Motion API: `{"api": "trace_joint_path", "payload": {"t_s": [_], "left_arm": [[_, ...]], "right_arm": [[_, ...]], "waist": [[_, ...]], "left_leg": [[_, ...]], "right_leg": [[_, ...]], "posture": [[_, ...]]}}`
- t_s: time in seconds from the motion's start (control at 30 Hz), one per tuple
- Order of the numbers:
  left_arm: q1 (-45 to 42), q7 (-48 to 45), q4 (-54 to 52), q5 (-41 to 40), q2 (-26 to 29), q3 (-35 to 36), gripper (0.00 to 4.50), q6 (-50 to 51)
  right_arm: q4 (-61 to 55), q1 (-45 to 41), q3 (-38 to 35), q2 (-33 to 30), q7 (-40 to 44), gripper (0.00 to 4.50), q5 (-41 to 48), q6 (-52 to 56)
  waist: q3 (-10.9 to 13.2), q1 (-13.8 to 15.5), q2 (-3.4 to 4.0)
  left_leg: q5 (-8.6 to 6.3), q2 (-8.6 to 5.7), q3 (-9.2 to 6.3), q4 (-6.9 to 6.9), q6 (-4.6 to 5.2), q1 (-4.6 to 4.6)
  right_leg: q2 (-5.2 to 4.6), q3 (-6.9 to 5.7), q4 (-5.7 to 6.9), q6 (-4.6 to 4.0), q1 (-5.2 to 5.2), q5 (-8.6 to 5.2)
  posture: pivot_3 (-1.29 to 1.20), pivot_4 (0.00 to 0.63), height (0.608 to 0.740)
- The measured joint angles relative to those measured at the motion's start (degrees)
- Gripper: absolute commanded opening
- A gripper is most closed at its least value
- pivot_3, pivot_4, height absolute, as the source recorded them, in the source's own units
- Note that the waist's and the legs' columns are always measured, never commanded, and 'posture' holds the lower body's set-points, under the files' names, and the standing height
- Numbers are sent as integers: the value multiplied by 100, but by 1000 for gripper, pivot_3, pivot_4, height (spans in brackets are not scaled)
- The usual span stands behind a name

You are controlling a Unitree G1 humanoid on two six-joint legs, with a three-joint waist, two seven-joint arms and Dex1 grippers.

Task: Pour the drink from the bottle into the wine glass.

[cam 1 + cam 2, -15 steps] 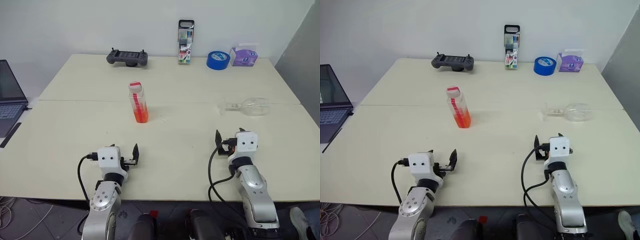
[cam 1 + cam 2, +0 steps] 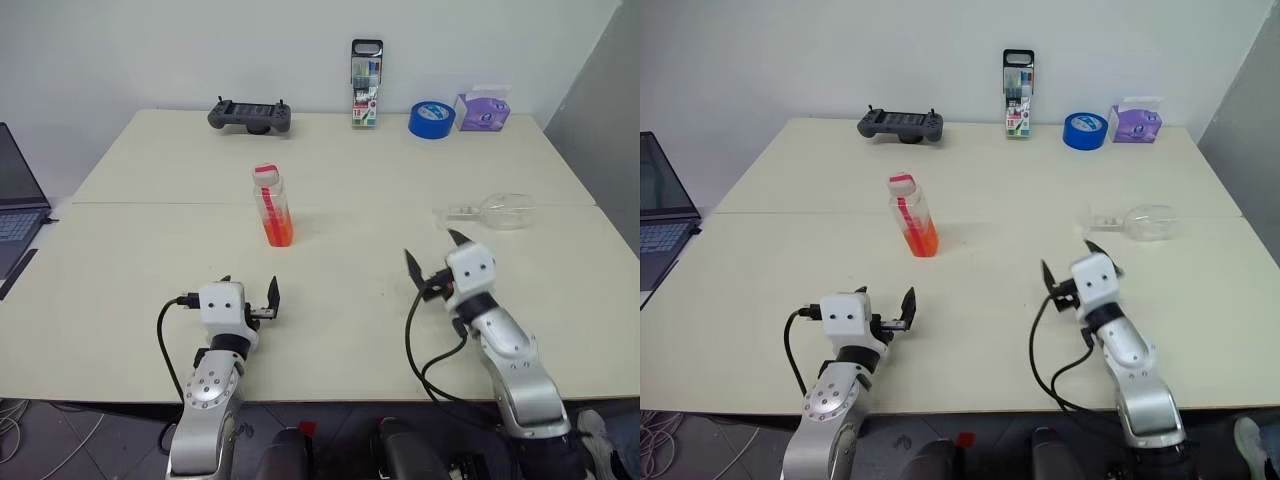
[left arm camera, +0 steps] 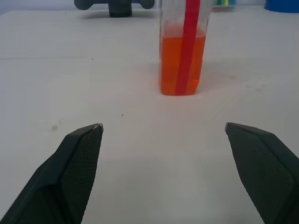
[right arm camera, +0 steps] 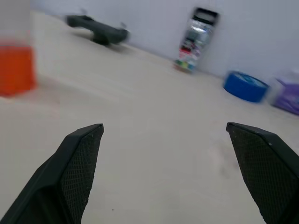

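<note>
The bottle (image 2: 272, 203) stands upright at the table's middle left, capped red and white, with the orange-red drink (image 2: 278, 229) filling its lower half. The wine glass (image 2: 497, 211) lies on its side at the right, foot pointing left. My left gripper (image 2: 250, 292) hovers open near the table's front edge, straight before the bottle (image 3: 183, 60) and well short of it. My right gripper (image 2: 434, 252) is open too, angled left, between bottle and glass and touching neither. In the right wrist view the bottle (image 4: 16, 67) sits at the picture's edge.
Along the back edge stand a grey game controller (image 2: 250, 115), a marker pack (image 2: 366, 70), a blue tape roll (image 2: 432, 119) and a purple tissue box (image 2: 482, 111). A laptop (image 2: 15, 200) sits off the table's left side.
My right gripper has moved left and farther over the table, turning toward the bottle. The left gripper has moved slightly forward. The view has shifted slightly.
</note>
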Motion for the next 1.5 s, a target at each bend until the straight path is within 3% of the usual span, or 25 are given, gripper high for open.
{"api": "trace_joint_path", "payload": {"t_s": [0.2,0.47,0.77,1.17,1.5], "left_arm": [[-815,101,177,-11,-42,78,4468,130],[-2221,-17,549,-246,105,278,4468,520],[-2791,-121,1331,-394,298,504,4468,597],[-3785,-278,2919,-365,384,522,4468,-291],[-3905,-277,3428,-340,352,469,4468,-646]], "right_arm": [[-117,-708,13,-228,776,4500,894,1129],[-93,-1556,-212,-275,1121,4500,1789,1911],[-25,-1859,-215,-278,1146,4500,2032,2139],[-22,-1930,-204,-279,1024,4500,2045,2233],[-182,-1928,-196,-280,908,4500,2047,2361]], "waist": [[1,39,-2],[1,19,-3],[1,19,-3],[2,20,-3],[2,19,-4]], "left_leg": [[0,-6,-9,4,0,-7],[0,-5,-8,3,0,-6],[0,-4,-12,1,0,-10],[0,-8,-10,0,-1,-11],[0,-10,-11,0,-1,-13]], "right_leg": [[-4,-8,0,-22,1,14],[-2,-11,1,-21,1,17],[-6,-11,1,-22,-4,17],[-14,-11,0,-20,-6,18],[-34,-13,0,-20,-8,18]], "posture": [[0,150,740],[0,150,740],[0,150,740],[0,150,740],[0,150,740]]}}
